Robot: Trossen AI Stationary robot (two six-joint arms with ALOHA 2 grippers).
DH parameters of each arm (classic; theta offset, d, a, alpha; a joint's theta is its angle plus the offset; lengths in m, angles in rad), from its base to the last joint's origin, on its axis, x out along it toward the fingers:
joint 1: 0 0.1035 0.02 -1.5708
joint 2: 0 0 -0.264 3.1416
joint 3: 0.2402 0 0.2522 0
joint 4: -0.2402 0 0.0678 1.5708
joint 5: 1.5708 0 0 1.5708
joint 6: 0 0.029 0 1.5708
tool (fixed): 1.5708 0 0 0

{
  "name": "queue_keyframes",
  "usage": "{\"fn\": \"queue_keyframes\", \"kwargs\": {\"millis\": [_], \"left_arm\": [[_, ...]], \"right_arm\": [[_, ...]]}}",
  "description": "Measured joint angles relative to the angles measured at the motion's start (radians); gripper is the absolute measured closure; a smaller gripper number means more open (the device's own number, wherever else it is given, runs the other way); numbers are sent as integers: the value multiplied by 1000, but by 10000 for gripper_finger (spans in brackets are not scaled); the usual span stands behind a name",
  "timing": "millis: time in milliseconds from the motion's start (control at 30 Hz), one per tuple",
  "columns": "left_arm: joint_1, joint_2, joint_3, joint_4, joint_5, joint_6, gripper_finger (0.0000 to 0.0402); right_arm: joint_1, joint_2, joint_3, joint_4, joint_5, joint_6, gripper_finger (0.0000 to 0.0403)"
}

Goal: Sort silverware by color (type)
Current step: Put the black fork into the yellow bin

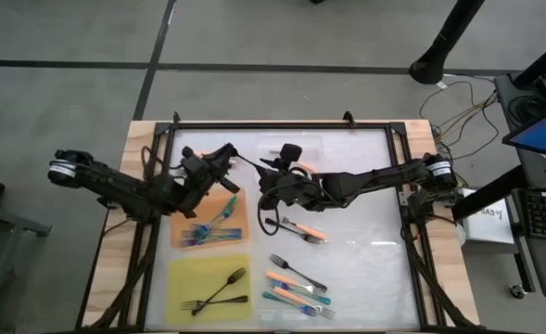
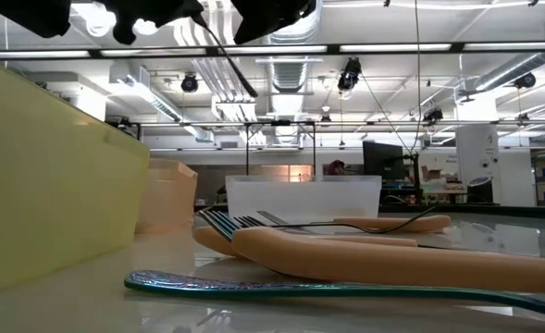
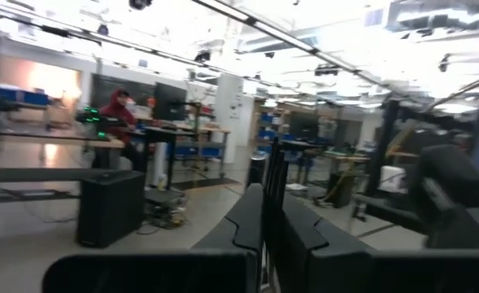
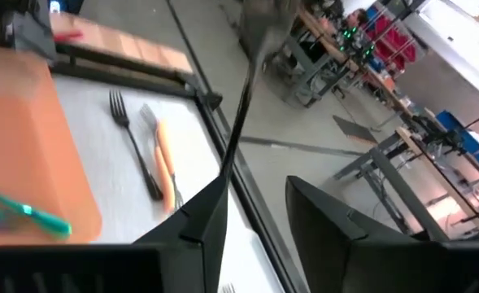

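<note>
We see a black fork [image 1: 247, 165] up in the air between both claws over the tray's back half. Left gripper [image 1: 224, 155] is clamped on it; right gripper [image 1: 271, 176] has its fingers spread beside the handle. Teal forks [image 1: 208, 232] lie on the orange mat [image 1: 182, 232], black ones on the yellow mat [image 1: 184, 278]. Workshop benches sit behind the table.

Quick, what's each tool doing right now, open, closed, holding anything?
Left tool: shut on a thin black fork, raised above the table.
Right tool: open, the same black fork's shaft between its fingers, not gripped.
</note>
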Motion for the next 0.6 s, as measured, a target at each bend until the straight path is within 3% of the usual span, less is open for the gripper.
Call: {"fn": "queue_keyframes", "kwargs": {"millis": [133,267,400,600], "left_arm": [[-21,-37,-2,-29,-45,38,401],[-100,-70,-4,-130,-44,-49,401],[-224,-77,-5,-208,-56,-152,401],[-459,-38,-4,-212,-123,-249,401]], "right_arm": [[0,-4,56,-202,2,90,278],[-8,-12,117,-463,2,236,282],[-18,-26,153,-663,2,360,288],[-23,-47,155,-765,2,441,287]]}}
